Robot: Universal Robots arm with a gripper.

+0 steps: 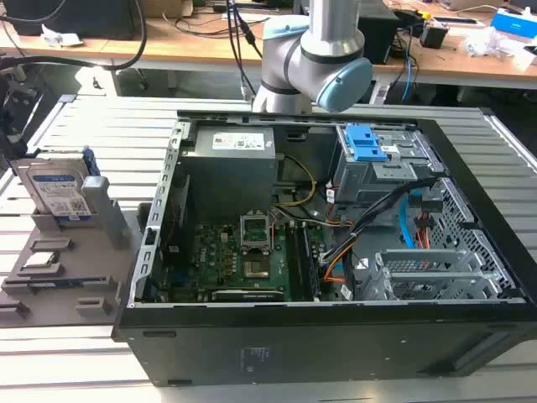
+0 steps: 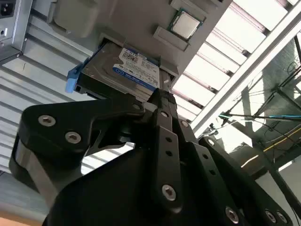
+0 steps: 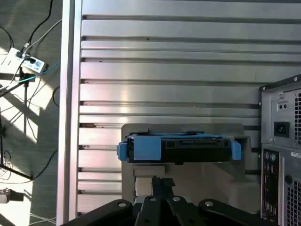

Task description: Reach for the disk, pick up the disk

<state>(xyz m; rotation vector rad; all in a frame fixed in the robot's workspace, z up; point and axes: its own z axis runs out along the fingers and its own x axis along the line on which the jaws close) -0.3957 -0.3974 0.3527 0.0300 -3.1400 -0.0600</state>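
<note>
Disk (image 1: pixel 59 191): silver-grey metal drive with a white-and-blue label and a blue plastic frame. It stood on edge in a grey holder (image 1: pixel 102 206) on the slatted table (image 1: pixel 101 126), to the exterior view's left of the open computer case (image 1: pixel 294 353). Gripper (image 3: pixel 157 183) was near it, not touching, clenched empty.

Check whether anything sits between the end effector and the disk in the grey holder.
Nothing visible does. In the first wrist view the end effector faces the disk, which stands on edge in its grey holder, with just bare holder between them.
</note>
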